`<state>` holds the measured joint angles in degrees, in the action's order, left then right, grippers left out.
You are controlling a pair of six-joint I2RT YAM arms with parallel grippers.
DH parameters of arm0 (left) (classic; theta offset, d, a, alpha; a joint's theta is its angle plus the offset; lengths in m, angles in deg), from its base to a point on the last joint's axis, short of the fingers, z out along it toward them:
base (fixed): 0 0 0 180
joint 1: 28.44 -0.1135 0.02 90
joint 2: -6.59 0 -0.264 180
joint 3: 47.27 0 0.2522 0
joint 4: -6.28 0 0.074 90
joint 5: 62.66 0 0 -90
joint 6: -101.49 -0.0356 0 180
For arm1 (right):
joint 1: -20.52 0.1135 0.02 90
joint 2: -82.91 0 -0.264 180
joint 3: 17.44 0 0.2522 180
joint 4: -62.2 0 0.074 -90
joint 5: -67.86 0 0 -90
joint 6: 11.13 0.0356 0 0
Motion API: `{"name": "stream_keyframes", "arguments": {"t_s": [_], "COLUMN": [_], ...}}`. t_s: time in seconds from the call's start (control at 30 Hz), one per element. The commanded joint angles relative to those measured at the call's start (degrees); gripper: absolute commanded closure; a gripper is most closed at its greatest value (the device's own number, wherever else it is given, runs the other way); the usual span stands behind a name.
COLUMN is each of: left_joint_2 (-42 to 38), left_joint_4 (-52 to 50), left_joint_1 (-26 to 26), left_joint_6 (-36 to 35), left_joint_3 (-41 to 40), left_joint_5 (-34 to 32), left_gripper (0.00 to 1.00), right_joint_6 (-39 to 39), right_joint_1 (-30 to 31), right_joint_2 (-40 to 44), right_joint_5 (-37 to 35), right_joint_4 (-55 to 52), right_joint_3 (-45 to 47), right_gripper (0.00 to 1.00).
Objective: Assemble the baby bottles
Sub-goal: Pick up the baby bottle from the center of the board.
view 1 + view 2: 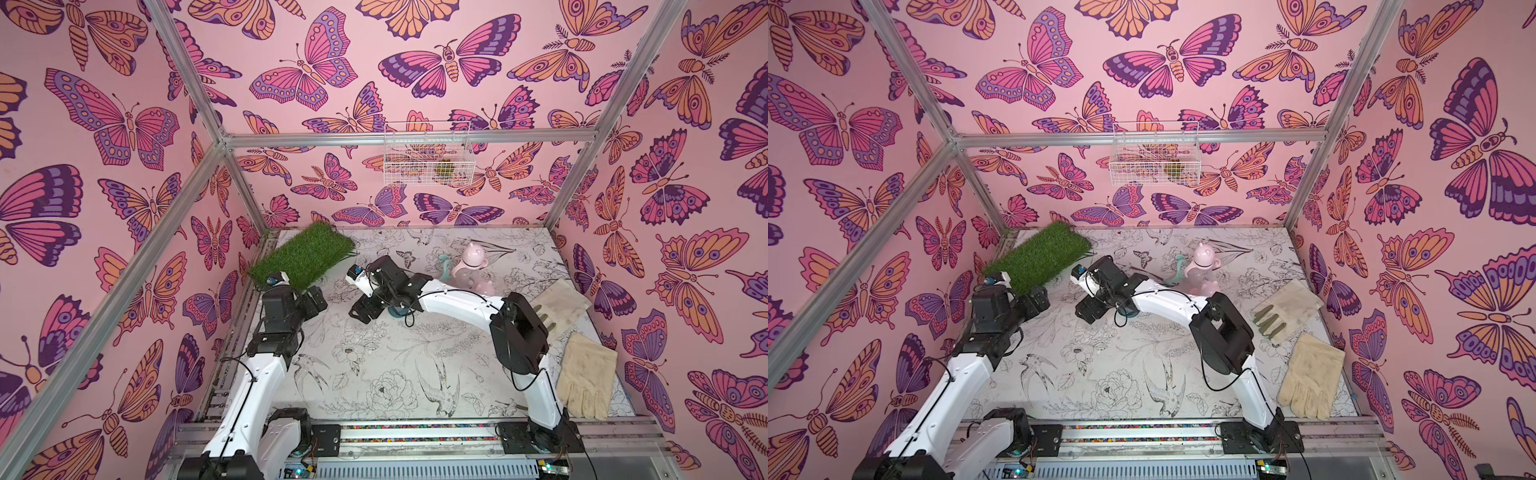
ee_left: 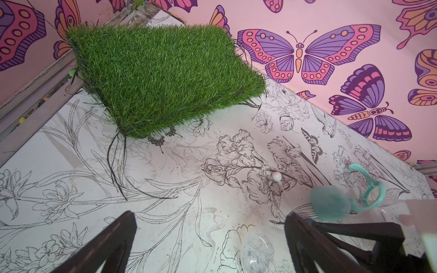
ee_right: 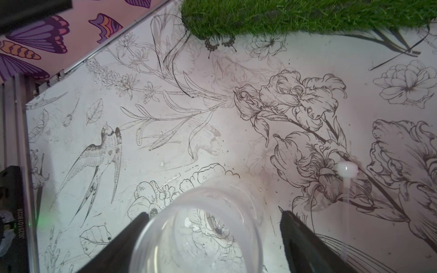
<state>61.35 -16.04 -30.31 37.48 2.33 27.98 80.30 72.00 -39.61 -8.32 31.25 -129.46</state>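
In a top view, a clear baby bottle with a pink domed eared cap (image 1: 471, 257) stands upright near the far edge of the bench (image 1: 374, 374). It looks finished and parked clear of the work. A teal two-handled plastic ring (image 1: 446, 266) leans just beside it. The right pincer (image 1: 362, 312) reaches to mid-bench. A green artificial-grass mat (image 1: 305, 253) fills the far left corner and pale fabric gloves (image 1: 586, 380) crowd the right edge, so the free room lies in the near middle.

In the left wrist view, the left pincer (image 2: 210, 214) is spread wide and grips nothing, probably held back to leave room. A translucent teal domed cap (image 2: 329, 205) lies near one of its fingers.

In the right wrist view, the right pincer straddles an open-mouthed clear plastic bottle (image 3: 201, 248). One finger is at the rim and the other stands off with a gap, so the jaws are wide and not gripping. The straddle suits steadying the bottle for a collar. A small whitish rounded knob (image 3: 346, 170) lies near, and a sideways sweep could knock it.
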Motion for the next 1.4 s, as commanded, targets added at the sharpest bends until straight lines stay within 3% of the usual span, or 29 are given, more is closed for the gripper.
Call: {"name": "stream_keyframes", "arguments": {"t_s": [0.0,0.37,0.53,0.73,0.83,1.1,1.2,1.37], "left_joint_2": [-0.5,-0.4,-1.2,0.8,1.3,-1.0,-2.0,-1.9], "left_joint_4": [1.1,3.9,8.5,24.8,28.5,25.0,25.0,25.3], "left_joint_1": [-0.3,0.6,1.6,2.9,6.2,20.1,21.8,22.6], "left_joint_6": [-0.4,-1.9,-3.2,-2.7,-4.8,-22.6,-25.6,-27.2], "left_joint_3": [-0.8,-1.5,-2.4,-5.6,-5.1,-2.6,-2.6,-1.7], "left_joint_5": [0.9,5.2,11.1,30.7,36.6,37.6,36.7,42.7], "left_gripper": [0.0,0.0,0.0,0.0,0.0,0.0,0.0,0.0], "right_joint_6": [-0.2,2.0,4.7,7.4,6.9,6.5,8.1,12.6], "right_joint_1": [0.1,-0.5,-2.2,-7.0,-8.9,-10.3,-10.3,-10.3], "right_joint_2": [-1.7,3.7,9.2,18.5,22.3,31.3,34.6,37.6], "right_joint_5": [-1.2,-1.0,-0.9,-2.0,-2.7,4.6,8.0,14.5], "right_joint_4": [-0.3,2.2,-0.4,-7.7,-13.1,-20.0,-20.3,-16.8], "right_joint_3": [-1.5,1.7,1.9,1.6,0.1,-0.1,0.7,4.6], "right_gripper": [0.14,0.55,0.6,0.67,0.68,0.71,0.73,0.76]}}
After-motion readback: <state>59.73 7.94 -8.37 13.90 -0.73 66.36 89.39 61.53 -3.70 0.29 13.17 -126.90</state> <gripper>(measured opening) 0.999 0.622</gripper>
